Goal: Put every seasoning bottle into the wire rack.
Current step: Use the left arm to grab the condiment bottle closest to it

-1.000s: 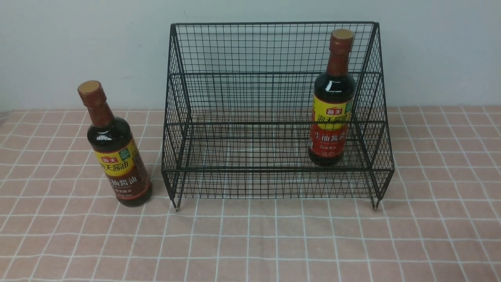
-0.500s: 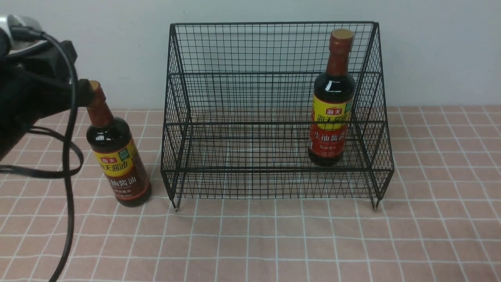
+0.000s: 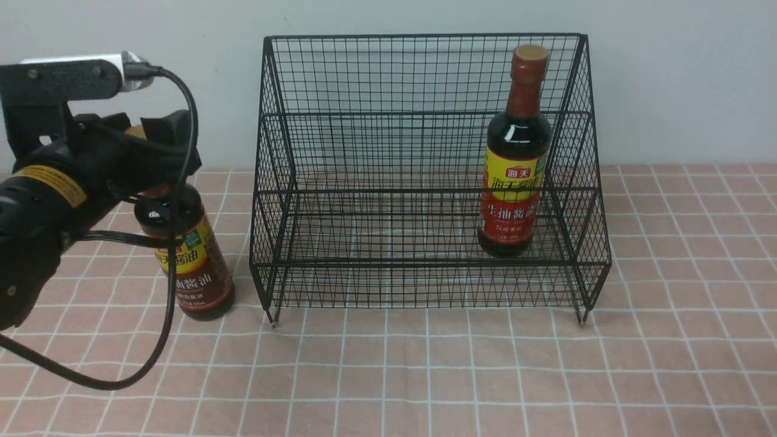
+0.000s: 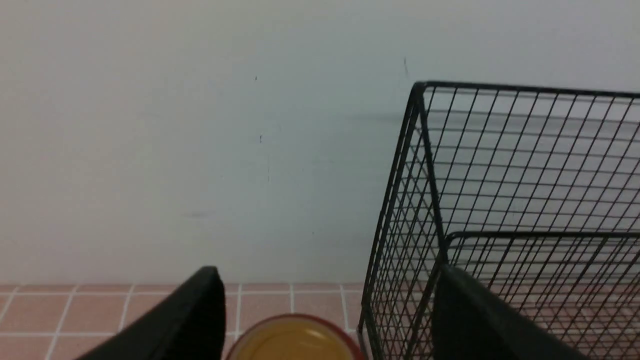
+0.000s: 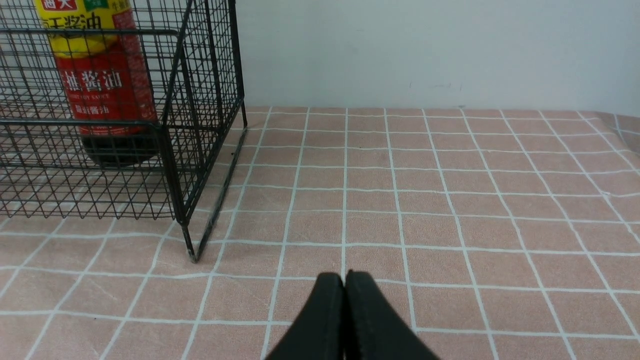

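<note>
While the red-labelled bottle (image 3: 517, 152) is standing inside the wire rack (image 3: 388, 263), toward the rack's right end, the brown-labelled bottle (image 3: 197, 279) is standing on the checked cloth (image 3: 388, 376) just beside the rack's left side. Left of the rack, the left gripper (image 4: 327, 312) is hovering around this bottle's cap with its jaws spread wide, and the right gripper (image 5: 344, 280) is pointing its closed fingertips over the cloth, right of the rack.

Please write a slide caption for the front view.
Left gripper open around one bottle's neck, beside the rack; the other bottle already inside.
</note>
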